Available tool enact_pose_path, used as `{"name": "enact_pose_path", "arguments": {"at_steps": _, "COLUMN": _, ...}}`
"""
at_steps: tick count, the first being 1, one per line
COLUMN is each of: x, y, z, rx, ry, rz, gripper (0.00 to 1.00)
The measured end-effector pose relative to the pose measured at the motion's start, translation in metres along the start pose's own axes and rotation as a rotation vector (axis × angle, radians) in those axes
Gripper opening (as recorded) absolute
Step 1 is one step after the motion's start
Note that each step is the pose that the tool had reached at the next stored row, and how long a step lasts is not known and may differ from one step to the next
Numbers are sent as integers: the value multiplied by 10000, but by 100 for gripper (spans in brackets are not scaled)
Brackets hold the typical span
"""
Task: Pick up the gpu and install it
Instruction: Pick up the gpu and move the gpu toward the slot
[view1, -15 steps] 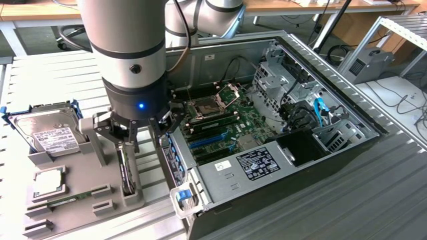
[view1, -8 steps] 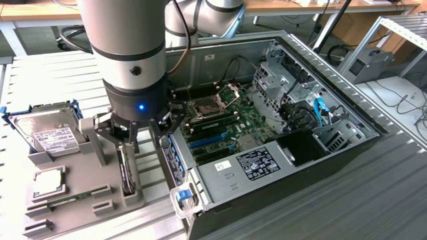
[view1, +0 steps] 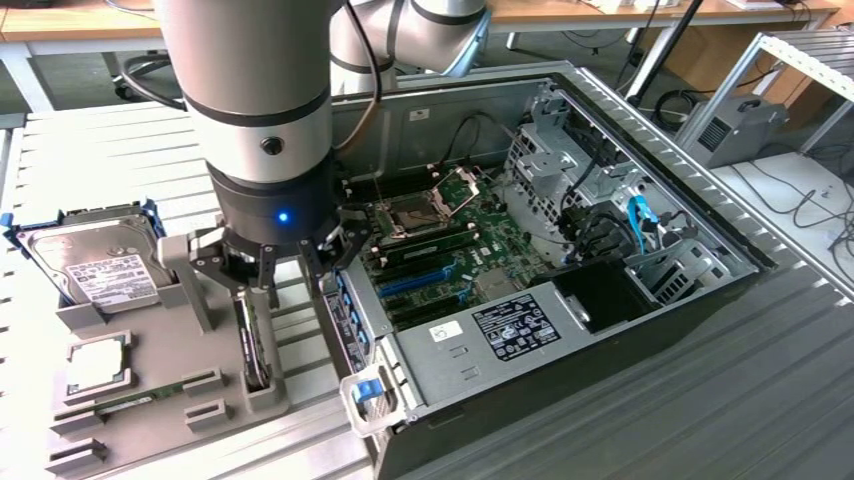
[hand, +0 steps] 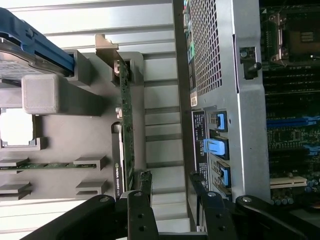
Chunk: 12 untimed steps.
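gpu (hand: 126, 125) on edge in grey holder (hand: 75, 135) (NVIDIA lettering), tool (view1: 283, 280) spread above

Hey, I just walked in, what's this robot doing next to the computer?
The arm's gripper hangs open just above the gpu, which stands on edge in a gray holder beside the open computer case. The gripper holds nothing, and the gpu has not been picked up or installed. A hard drive also sits in the holder.
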<state>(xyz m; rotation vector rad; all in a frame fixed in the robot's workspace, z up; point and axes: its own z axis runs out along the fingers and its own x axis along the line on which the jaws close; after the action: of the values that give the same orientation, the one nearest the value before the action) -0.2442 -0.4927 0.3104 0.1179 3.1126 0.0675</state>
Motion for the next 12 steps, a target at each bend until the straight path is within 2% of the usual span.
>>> {"name": "enact_pose_path", "arguments": {"at_steps": 12, "x": 1, "y": -2, "z": 43, "rx": 0, "ry": 0, "rz": 0, "gripper": 42}}
